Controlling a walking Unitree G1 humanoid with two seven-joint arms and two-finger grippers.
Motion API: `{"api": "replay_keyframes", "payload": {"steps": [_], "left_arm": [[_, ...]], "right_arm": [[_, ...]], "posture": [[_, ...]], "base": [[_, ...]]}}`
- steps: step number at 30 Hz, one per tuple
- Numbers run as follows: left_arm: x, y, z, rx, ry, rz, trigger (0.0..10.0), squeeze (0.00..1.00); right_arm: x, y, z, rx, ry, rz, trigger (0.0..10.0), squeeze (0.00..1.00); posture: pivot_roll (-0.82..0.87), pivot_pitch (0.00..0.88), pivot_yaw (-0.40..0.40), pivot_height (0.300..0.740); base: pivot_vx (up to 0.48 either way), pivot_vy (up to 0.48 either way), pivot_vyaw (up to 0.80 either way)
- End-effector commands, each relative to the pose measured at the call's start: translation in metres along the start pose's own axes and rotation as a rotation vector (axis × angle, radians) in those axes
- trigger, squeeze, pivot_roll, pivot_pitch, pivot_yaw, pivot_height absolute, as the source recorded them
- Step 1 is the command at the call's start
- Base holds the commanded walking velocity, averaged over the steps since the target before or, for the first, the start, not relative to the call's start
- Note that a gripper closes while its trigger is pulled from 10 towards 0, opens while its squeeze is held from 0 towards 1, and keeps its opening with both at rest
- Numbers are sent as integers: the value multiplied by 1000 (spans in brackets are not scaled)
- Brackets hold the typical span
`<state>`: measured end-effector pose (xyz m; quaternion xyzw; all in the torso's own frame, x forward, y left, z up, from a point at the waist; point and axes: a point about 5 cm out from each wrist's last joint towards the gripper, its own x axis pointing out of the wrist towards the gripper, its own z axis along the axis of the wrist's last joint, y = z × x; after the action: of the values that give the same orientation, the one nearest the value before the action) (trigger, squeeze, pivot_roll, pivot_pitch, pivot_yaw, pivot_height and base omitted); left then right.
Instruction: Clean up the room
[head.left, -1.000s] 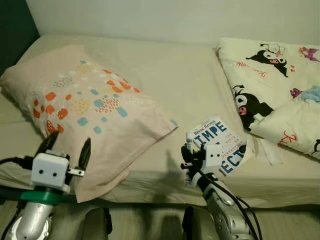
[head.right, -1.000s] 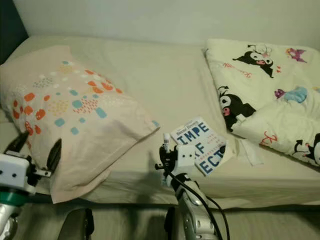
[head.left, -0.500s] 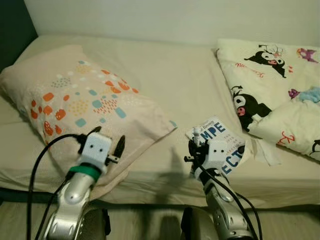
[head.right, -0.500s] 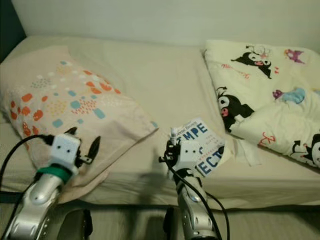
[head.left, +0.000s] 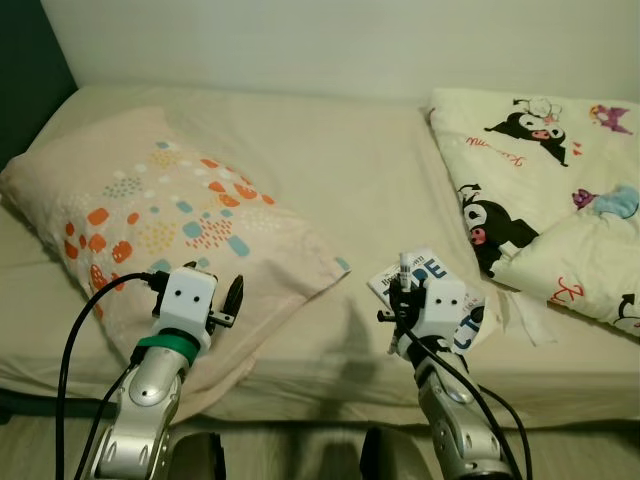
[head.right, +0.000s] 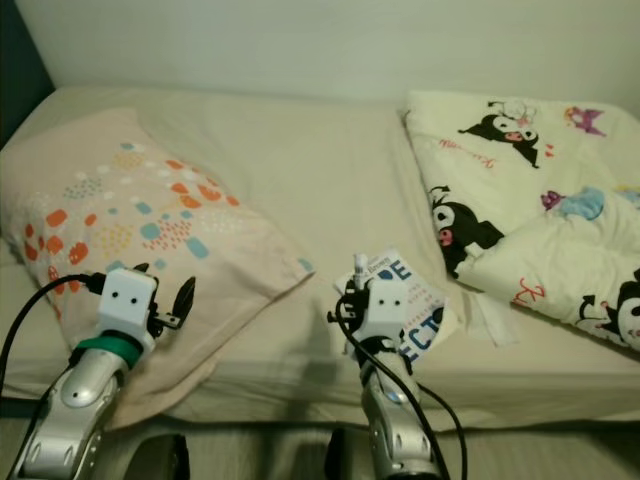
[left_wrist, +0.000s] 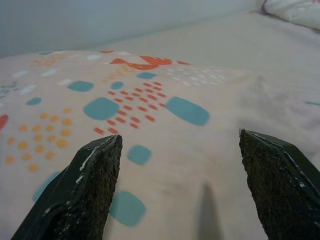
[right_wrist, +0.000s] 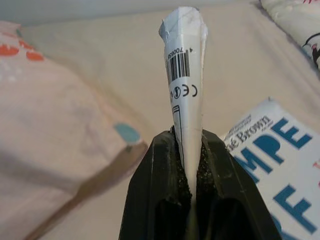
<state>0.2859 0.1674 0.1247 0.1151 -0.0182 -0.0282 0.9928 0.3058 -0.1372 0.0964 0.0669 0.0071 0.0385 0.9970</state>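
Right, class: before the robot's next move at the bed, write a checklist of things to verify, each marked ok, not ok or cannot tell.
1. Right tool shut on the white tube: ok, tube pinched upright between the fingers.
2. Left tool open: ok, fingers apart over the pillow.
3. Left tool touching the pillow: cannot tell.
4. Book flat on the bed, near the front edge: ok.
5. Book free of the right tool: ok, lying beside it.
6. Somewhere to put the tube: cannot tell.

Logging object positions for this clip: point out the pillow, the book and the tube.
pillow (head.left: 150, 200), left eye view, patterned top face.
book (right_wrist: 272, 150), right wrist view, lettered cover.
tube (right_wrist: 185, 75), right wrist view, barcode area above the right claw.
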Motion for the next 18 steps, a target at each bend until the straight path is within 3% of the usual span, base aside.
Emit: {"api": "replay_keyframes", "payload": {"steps": [1,6,18], "left_arm": [[1,0,-6,1,38,11,10000,0],[9,-3,-3,-10,42,-16,10000,0],[14,-3,-1,-7,32,-19,10000,0]], "right_arm": [[0,-4,-3,-1,9,-19,10000,0],[-1,-8,-5,-10,18,-47,10000,0],[-6,-12,-10,-3,39,-72,10000,0]], "posture": [[114,0,-17,645],[105,0,-9,680],[112,6,-30,725]], "base": [[0,0,0],[0,0,0],[0,0,0]]}}
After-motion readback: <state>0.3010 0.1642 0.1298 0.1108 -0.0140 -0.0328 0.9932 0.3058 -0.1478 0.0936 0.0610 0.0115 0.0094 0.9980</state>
